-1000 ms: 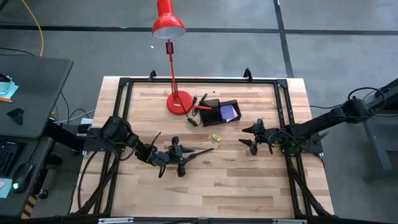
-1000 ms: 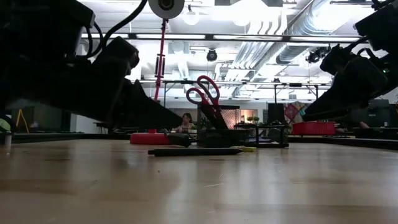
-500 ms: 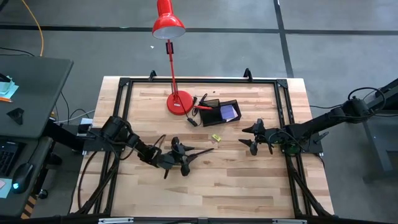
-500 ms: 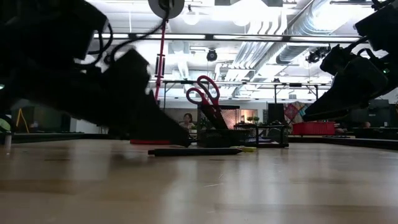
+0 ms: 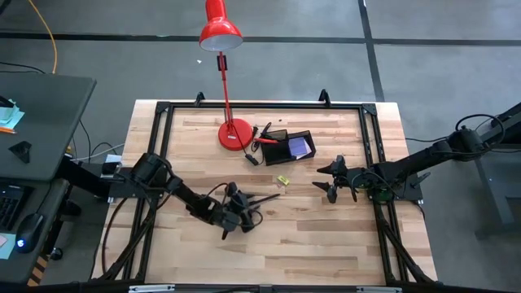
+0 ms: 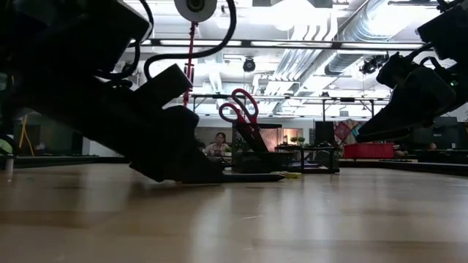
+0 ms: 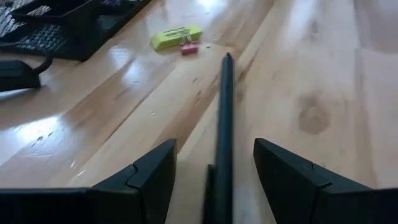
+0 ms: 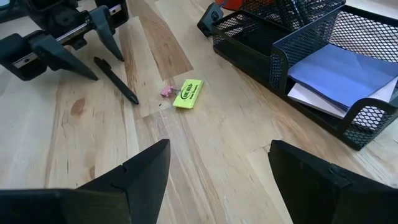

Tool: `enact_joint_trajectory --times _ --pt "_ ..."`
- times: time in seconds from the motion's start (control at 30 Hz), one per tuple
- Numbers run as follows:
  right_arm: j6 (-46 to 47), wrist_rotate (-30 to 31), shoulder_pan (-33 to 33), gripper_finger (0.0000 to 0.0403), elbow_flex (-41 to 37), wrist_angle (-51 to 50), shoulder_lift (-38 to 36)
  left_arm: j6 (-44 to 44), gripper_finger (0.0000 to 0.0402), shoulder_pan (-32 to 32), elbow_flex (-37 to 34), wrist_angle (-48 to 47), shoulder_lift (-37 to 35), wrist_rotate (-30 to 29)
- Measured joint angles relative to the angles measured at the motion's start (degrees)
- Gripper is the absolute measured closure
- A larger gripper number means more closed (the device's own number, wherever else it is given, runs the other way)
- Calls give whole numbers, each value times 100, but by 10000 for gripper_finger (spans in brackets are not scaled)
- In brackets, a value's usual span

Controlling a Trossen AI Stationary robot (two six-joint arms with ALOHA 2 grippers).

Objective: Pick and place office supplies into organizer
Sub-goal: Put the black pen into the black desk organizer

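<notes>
A thin dark pen [image 7: 225,112] lies flat on the wooden table, left of the middle. My left gripper [image 7: 214,146] is low over it and open. One finger stands on each side of the pen's near end, and neither touches it; the right wrist view shows the same pen [image 8: 118,82]. The black mesh organizer [image 5: 285,146] stands at the far middle and holds red-handled scissors [image 6: 240,109] and a purple-blue pad [image 8: 342,68]. A tiny yellow piece [image 5: 282,181] lies between pen and organizer. My right gripper [image 5: 334,189] waits open at the table's right.
A red desk lamp stands on its round base [image 5: 234,134] just left of the organizer. A small pink bit [image 8: 166,91] lies beside the yellow piece. A black frame [image 5: 163,110] runs round the table's edges. Bare wood stretches along the near side.
My left gripper has sunk to the tabletop, tipping its nose down. Its fingers now stand on either side of the pen's left end. The pen has stayed where it was.
</notes>
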Motion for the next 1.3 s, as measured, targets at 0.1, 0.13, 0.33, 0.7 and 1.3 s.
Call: enact_joint_trajectory --times 0.1,0.13,0.33,0.7,1.3 --pt "0 0 -1 141 0 0 0 -71 195 4 8 -24 0 -12" --pt "0 0 -1 141 0 0 0 -102 195 4 8 -39 0 -12" --pt "0 -2 -1 141 0 0 0 -169 226 119 15 -105 -9 135" --pt "0 -4 0 141 2 0 -1 -163 343 151 14 -133 -9 180" --pt "0 -28 1 141 2 0 -2 1066 378 4 -1 730 9 -289"
